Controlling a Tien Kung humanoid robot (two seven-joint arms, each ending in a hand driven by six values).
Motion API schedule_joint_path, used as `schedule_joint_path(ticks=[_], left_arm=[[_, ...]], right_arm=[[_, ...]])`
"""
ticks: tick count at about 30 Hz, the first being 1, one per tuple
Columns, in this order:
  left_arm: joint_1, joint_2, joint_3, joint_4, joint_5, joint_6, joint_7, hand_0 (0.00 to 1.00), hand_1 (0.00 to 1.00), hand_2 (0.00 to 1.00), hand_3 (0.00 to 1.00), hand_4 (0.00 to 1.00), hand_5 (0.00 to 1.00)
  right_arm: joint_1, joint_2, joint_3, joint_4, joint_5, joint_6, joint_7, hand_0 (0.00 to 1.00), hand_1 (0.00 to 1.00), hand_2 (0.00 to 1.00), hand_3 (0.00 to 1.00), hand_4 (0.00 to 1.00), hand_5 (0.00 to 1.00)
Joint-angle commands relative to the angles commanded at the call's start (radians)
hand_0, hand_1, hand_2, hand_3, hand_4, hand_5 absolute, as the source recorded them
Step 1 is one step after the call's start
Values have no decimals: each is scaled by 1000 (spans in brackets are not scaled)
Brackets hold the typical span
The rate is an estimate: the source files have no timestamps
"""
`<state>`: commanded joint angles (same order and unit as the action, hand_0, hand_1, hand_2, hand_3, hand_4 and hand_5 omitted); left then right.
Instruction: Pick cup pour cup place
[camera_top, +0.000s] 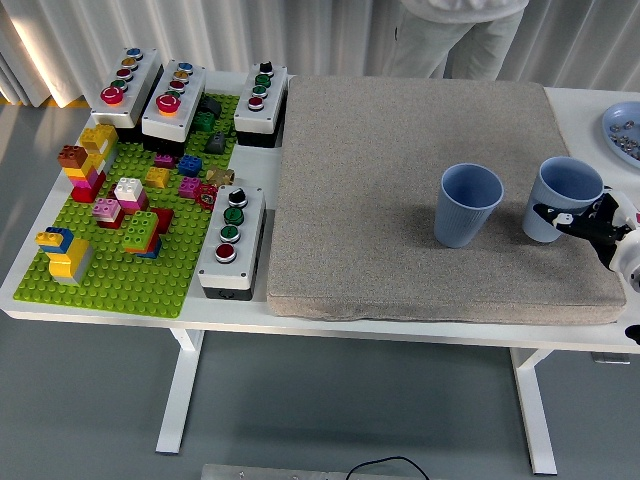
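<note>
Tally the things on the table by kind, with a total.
Blue cups: 2, left cup, right cup at the right hand
Button boxes: 4
Green brick baseplate: 1
Grey mat: 1
Blue plate: 1
Total: 9

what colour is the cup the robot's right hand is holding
Light blue, same as the other cup beside it. The held cup shows in the head view, the only one.

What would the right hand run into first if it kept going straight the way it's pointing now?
The right hand is closed on the right blue cup and points left across the grey mat. Going straight on, the held cup would likely meet the other blue cup first, though depth is hard to judge from one view.
</note>
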<state>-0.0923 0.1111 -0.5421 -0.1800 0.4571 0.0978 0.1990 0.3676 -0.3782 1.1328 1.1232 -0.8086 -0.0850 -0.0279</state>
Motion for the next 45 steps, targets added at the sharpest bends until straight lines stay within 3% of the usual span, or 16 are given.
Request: schedule_joint_path(ticks=[15,16,21,22,27,28,33,34,45], left_arm=[[3,0,5,0,-2,-1,0,731,774,824,678,508,952],[2,1,5,0,-3,-1,0,730,774,824,678,507,952],[1,0,2,0,1,-1,0,730,774,824,678,507,952],[1,0,1,0,1,-1,0,731,775,824,678,507,952],[2,0,-5,0,6,-1,0,731,775,824,678,507,952],[2,0,-5,0,5,0,0,731,774,824,678,507,952],[0,0,-6,0,6,0,0,731,774,824,678,507,952],[0,0,-6,0,6,0,0,731,774,824,678,507,952],[0,-1,-10,0,10,0,1,731,774,824,678,507,953]], right_arm=[[-4,9,-7,-27,-21,19,27,856,683,537,555,631,30],[-4,9,-5,-26,-20,23,25,875,730,608,652,635,24],[-3,4,3,-28,-16,43,18,875,730,608,652,635,24],[-3,3,4,-29,-16,44,18,887,780,687,760,685,72],[-4,3,9,-31,-23,69,12,887,780,687,760,685,72],[-3,2,9,-31,-24,70,11,899,798,750,860,754,142],[-2,0,13,-33,-30,84,5,899,798,750,860,754,142],[-2,0,14,-33,-32,85,4,907,821,809,890,834,210],[-2,0,18,-38,-42,105,-8,915,837,846,918,859,237]])
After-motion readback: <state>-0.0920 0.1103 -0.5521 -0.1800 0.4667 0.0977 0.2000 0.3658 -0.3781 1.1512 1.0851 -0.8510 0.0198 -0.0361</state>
